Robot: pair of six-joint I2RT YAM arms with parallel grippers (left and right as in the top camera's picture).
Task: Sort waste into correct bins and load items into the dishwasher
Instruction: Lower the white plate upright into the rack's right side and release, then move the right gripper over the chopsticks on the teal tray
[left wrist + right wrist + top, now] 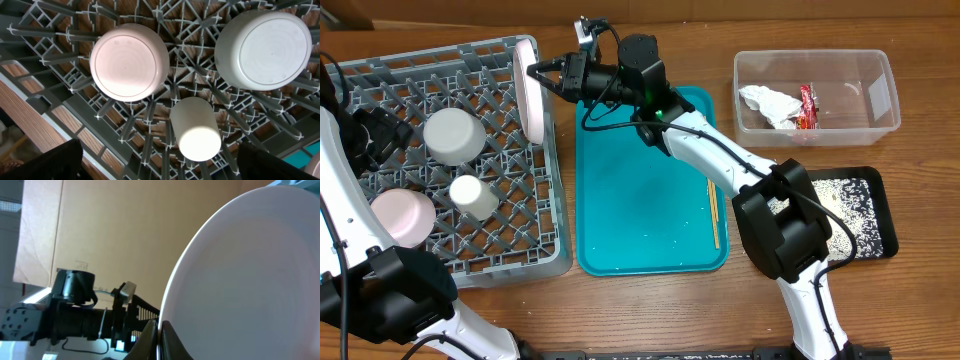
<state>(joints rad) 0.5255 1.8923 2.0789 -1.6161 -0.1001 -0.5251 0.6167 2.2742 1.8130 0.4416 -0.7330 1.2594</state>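
A whitish-pink plate point(531, 90) stands on edge over the far right corner of the grey dishwasher rack point(556, 205). My right gripper point(536, 72) is shut on its rim. In the right wrist view both fingers point(150, 336) pinch the plate point(250, 280). Upside down in the rack are a grey-white bowl point(453, 136), a white cup point(472, 196) and a pink bowl point(402, 216). My left gripper point(165, 167) hangs open above them, holding nothing. It looks down on the pink bowl point(129, 61), the grey-white bowl point(265, 49) and the cup point(196, 129). Chopsticks point(714, 212) lie on the teal tray point(640, 200).
A clear tub point(880, 100) at the back right holds a white napkin point(770, 105) and a red wrapper point(807, 107). A black tray point(877, 195) at the right carries rice crumbs point(840, 205). The right arm stretches across the teal tray.
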